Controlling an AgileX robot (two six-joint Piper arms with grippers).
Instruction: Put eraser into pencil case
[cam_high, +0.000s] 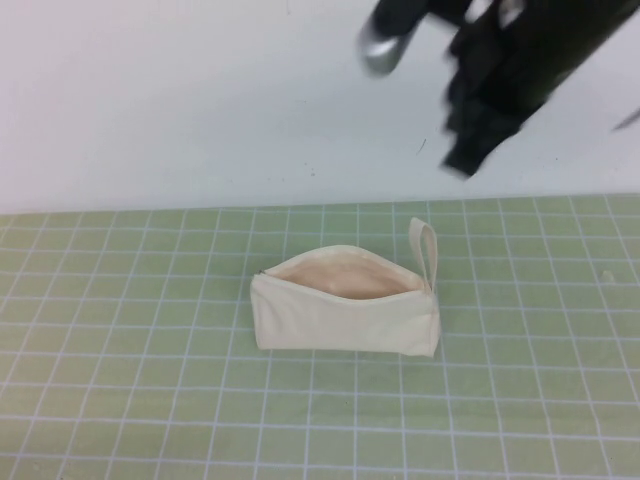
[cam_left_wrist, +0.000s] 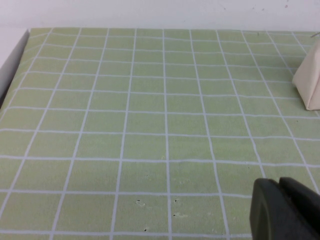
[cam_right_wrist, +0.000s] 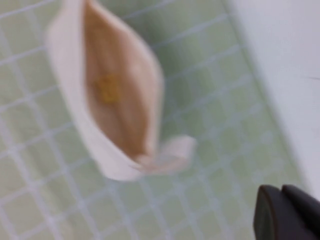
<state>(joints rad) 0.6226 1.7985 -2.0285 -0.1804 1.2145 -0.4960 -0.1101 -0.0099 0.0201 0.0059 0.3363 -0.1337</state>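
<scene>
The cream-white pencil case (cam_high: 345, 312) lies unzipped in the middle of the green grid mat, its loop strap (cam_high: 424, 247) at the right end. In the right wrist view the pencil case (cam_right_wrist: 80, 100) gapes open and the tan-yellow eraser (cam_right_wrist: 108, 90) lies inside on the peach lining. My right gripper (cam_high: 470, 150) hangs high above the mat's far edge, right of the case, blurred; its fingers (cam_right_wrist: 287, 212) are together and hold nothing. My left gripper (cam_left_wrist: 287, 210) is shut and empty, low over the mat left of the pencil case's end (cam_left_wrist: 310, 80); it is out of the high view.
The green grid mat (cam_high: 140, 350) covers the near table. Bare white tabletop (cam_high: 180, 100) lies beyond it. The mat's left edge (cam_left_wrist: 15, 55) shows in the left wrist view.
</scene>
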